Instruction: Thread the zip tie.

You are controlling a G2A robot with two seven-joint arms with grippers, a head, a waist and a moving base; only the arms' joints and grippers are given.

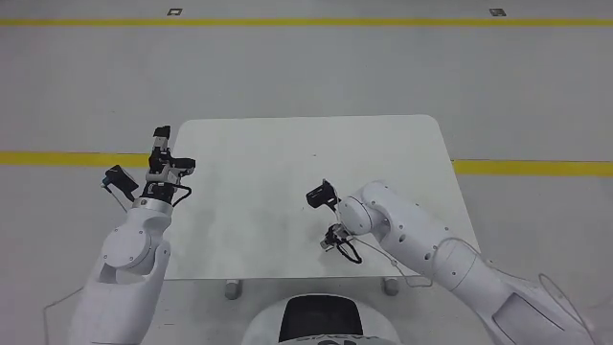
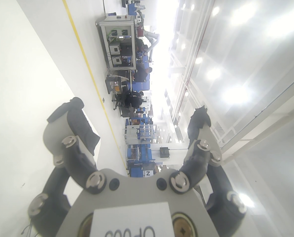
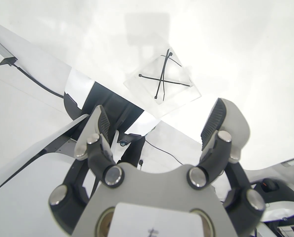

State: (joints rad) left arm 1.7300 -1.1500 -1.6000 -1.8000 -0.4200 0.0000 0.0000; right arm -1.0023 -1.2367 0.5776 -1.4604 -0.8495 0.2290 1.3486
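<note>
Bright overhead light everywhere. Ceiling lamps [image 2: 236,96] flare into white glare, hazing the left wrist view. The table [image 1: 287,153] carries only faint, soft shadows; wrist views bow straight lines at edges.

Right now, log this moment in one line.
left tool: open, empty | right tool: open, empty | zip ties: crossed in clear tray | threading: not started

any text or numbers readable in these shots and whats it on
"N": small white sign in the far room, left wrist view.
White label on the left gripper: upside down, cut off, not readable.
Second label on the right gripper: cut off, not readable.
</note>
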